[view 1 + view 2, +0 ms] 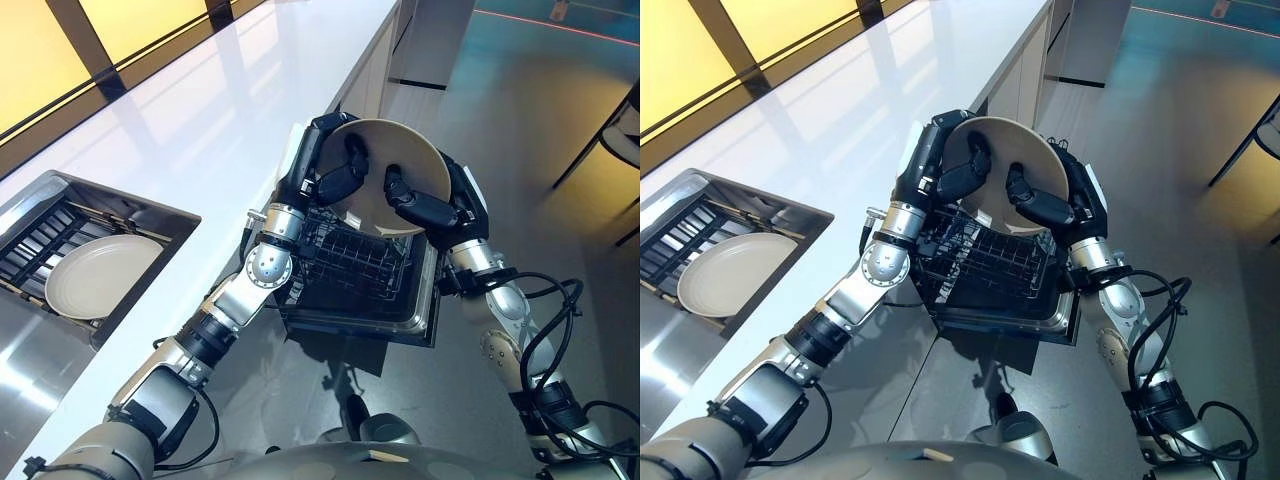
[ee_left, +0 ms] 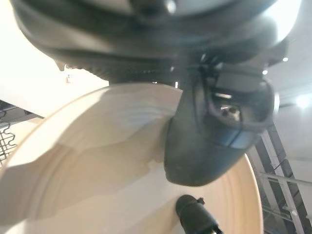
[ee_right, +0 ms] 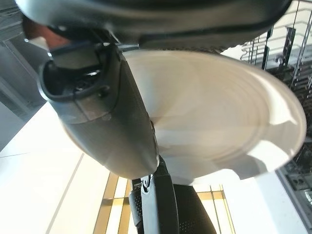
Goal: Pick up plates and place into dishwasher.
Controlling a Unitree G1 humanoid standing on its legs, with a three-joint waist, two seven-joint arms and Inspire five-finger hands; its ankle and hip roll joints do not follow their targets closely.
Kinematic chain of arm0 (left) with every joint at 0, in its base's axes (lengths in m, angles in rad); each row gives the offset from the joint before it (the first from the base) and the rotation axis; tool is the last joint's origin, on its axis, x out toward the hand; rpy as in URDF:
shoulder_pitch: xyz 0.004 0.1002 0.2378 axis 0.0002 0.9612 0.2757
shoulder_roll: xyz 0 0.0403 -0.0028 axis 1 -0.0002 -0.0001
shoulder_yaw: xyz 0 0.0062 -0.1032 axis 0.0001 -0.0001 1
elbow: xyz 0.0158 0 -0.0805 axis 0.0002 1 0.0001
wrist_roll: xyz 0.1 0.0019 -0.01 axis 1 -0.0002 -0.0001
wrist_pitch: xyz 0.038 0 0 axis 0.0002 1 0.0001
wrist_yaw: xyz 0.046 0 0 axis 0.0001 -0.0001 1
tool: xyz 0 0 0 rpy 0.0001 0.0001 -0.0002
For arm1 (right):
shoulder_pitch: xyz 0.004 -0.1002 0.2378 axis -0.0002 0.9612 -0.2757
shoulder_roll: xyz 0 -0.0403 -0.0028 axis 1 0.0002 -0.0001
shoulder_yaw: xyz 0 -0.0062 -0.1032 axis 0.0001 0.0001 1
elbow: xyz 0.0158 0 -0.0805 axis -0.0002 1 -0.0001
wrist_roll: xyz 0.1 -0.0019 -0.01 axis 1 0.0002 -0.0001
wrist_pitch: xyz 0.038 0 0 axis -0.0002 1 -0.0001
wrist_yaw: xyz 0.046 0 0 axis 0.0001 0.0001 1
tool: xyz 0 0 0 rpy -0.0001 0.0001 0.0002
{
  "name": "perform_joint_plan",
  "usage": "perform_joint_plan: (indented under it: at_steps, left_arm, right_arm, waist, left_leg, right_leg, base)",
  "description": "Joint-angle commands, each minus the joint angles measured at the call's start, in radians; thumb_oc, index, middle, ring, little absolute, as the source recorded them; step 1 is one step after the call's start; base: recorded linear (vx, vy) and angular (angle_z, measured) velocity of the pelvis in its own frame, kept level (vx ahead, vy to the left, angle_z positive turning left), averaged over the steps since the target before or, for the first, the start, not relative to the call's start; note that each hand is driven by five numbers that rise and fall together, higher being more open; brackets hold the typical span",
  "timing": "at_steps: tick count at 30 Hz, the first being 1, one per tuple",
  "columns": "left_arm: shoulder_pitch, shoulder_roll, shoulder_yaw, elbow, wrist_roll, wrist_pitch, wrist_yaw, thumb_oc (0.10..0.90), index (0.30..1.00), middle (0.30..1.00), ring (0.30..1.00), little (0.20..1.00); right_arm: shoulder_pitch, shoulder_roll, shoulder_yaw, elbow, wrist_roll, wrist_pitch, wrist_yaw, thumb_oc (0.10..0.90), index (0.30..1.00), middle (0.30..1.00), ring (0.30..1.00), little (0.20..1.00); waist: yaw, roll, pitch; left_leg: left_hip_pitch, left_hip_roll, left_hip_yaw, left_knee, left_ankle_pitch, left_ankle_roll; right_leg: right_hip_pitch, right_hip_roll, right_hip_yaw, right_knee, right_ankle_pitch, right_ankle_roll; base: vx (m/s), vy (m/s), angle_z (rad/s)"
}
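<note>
I hold a round, cream-coloured ceramic plate (image 1: 400, 165) between both my hands, tilted up on edge above the black wire dishwasher rack (image 1: 355, 262). My left hand (image 1: 335, 180) curls over the plate's left rim, its dark thumb lying across the smooth, matte face, the fingers behind. My right hand (image 1: 420, 205) grips the right and lower rim the same way, thumb bent round onto the shallow concave face. In my left wrist view the plate shows faint concentric rings stepping down from a broad flat rim to the well. The rack below is a grid of thin black wires and upright tines, sitting in a glossy dark pulled-out tray with rounded corners, just beside the edge of the long, glossy white worktop (image 1: 190, 130). Well apart on my left, a second round cream plate (image 1: 100, 275) lies flat on the dark slatted rack inside a rectangular brushed-steel sink (image 1: 165, 215) set into the worktop.
</note>
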Motion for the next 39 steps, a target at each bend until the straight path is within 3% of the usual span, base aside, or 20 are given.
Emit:
perform_joint_plan:
  at_steps: [1,3,4,5,6,12,17,24,29,32,35,39]
  left_arm:
    - [-0.178,0.002,0.013,-0.017,0.011,-0.097,0.022,0.1,0.3,0.3,0.3,0.2]
    - [-0.176,0.002,0.013,-0.023,0.009,-0.085,0.011,0.1,0.3,0.3,0.3,0.2]
    - [-0.176,0.004,0.011,-0.024,0.004,-0.079,0.005,0.391,0.549,0.549,0.549,0.491]
    - [-0.175,0.004,0.011,-0.022,0.003,-0.081,0.0,0.391,0.549,0.549,0.549,0.491]
    - [-0.172,0.006,0.007,-0.022,0.01,-0.084,-0.011,0.8,0.9,0.9,0.9,0.9]
    - [-0.118,0.044,0.039,-0.118,-0.042,-0.081,-0.033,0.8,0.9,0.9,0.9,0.9]
    - [-0.071,0.061,0.1,-0.243,-0.086,-0.072,-0.032,0.8,0.9,0.9,0.9,0.9]
    - [-0.023,0.004,0.139,-0.39,-0.315,-0.078,-0.085,0.8,0.9,0.9,0.9,0.9]
    - [-0.017,-0.009,0.115,-0.427,-0.247,-0.027,-0.165,0.8,0.9,0.9,0.9,0.9]
    - [-0.026,0.055,0.12,-0.451,-0.159,0.006,-0.216,0.8,0.9,0.9,0.9,0.9]
    - [-0.042,0.182,0.154,-0.464,-0.095,0.068,-0.299,0.8,0.9,0.9,0.9,0.9]
    - [-0.008,0.368,0.255,-0.48,-0.046,0.094,-0.338,0.8,0.9,0.9,0.9,0.9]
  right_arm:
    - [-0.136,-0.005,-0.002,-0.071,0.004,-0.082,0.061,0.1,0.3,0.3,0.3,0.2]
    - [-0.133,-0.001,-0.002,-0.073,0.0,-0.084,0.055,0.1,0.3,0.3,0.3,0.2]
    - [-0.131,0.0,-0.003,-0.072,-0.004,-0.086,0.053,0.1,0.3,0.3,0.3,0.2]
    - [-0.13,0.001,-0.003,-0.073,-0.006,-0.086,0.054,0.1,0.3,0.3,0.3,0.2]
    - [-0.126,-0.002,-0.006,-0.074,-0.018,-0.085,0.05,0.1,0.3,0.3,0.3,0.2]
    - [-0.085,-0.034,-0.023,-0.054,-0.17,-0.102,-0.008,0.1,0.3,0.3,0.3,0.2]
    - [-0.076,-0.067,-0.056,-0.04,-0.198,-0.112,-0.068,0.1,0.3,0.3,0.3,0.2]
    - [-0.097,-0.089,-0.066,-0.001,-0.333,-0.095,-0.2,0.1,0.3,0.3,0.3,0.2]
    - [-0.132,-0.1,-0.042,0.045,-0.412,-0.072,-0.262,0.1,0.3,0.3,0.3,0.2]
    - [-0.143,-0.129,-0.036,0.086,-0.446,-0.056,-0.274,0.1,0.3,0.3,0.3,0.2]
    - [-0.142,-0.166,-0.039,0.142,-0.509,-0.038,-0.301,0.1,0.3,0.3,0.3,0.2]
    - [-0.097,-0.212,-0.071,0.195,-0.587,0.005,-0.334,0.1,0.3,0.3,0.3,0.2]
  waist:
    - [0.024,-0.003,-0.051]
    - [0.025,-0.003,-0.051]
    - [0.026,-0.003,-0.051]
    - [0.026,-0.003,-0.051]
    - [0.028,-0.003,-0.052]
    - [0.051,-0.004,-0.05]
    - [0.078,-0.006,-0.046]
    - [0.116,-0.013,-0.038]
    - [0.134,-0.015,-0.036]
    - [0.15,-0.013,-0.038]
    - [0.173,-0.008,-0.044]
    - [0.207,-0.003,-0.05]
  left_leg:
    - [0.015,-0.044,-0.028,0.006,-0.071,0.045]
    - [0.014,-0.044,-0.031,0.006,-0.071,0.045]
    - [0.013,-0.043,-0.031,0.006,-0.071,0.045]
    - [0.013,-0.043,-0.032,0.006,-0.071,0.045]
    - [0.013,-0.043,-0.033,0.006,-0.072,0.046]
    - [0.009,-0.045,-0.056,0.006,-0.07,0.043]
    - [0.0,-0.048,-0.084,0.006,-0.066,0.041]
    - [-0.017,-0.055,-0.129,0.006,-0.053,0.037]
    - [-0.02,-0.059,-0.148,0.006,-0.053,0.038]
    - [-0.023,-0.061,-0.157,0.006,-0.051,0.038]
    - [-0.027,-0.064,-0.171,0.006,-0.048,0.035]
    - [-0.035,-0.069,-0.194,0.006,-0.043,0.032]
  right_leg:
    - [0.046,0.039,-0.045,0.016,-0.034,0.04]
    - [0.046,0.039,-0.046,0.015,-0.035,0.04]
    - [0.046,0.038,-0.046,0.016,-0.035,0.04]
    - [0.046,0.038,-0.047,0.016,-0.036,0.041]
    - [0.047,0.038,-0.047,0.015,-0.037,0.042]
    - [0.051,0.035,-0.056,0.012,-0.037,0.043]
    - [0.054,0.034,-0.077,0.011,-0.037,0.039]
    - [0.056,0.03,-0.112,0.011,-0.033,0.036]
    - [0.062,0.028,-0.123,0.008,-0.035,0.035]
    - [0.066,0.026,-0.133,0.007,-0.037,0.035]
    - [0.07,0.02,-0.153,0.006,-0.039,0.039]
    - [0.075,0.012,-0.179,0.004,-0.042,0.043]
  base:
    - [0.0,0.0,0.0]
    - [0.0,0.0,0.0]
    - [0.0,0.0,0.0]
    - [0.0,0.0,0.0]
    - [0.0,0.0,0.0]
    - [0.0,-0.016,0.01]
    - [-0.02,-0.026,0.04]
    - [-0.03,-0.034,0.15]
    - [-0.01,-0.014,0.08]
    - [0.0,-0.001,0.02]
    - [0.03,-0.007,0.11]
    - [0.02,-0.016,0.22]
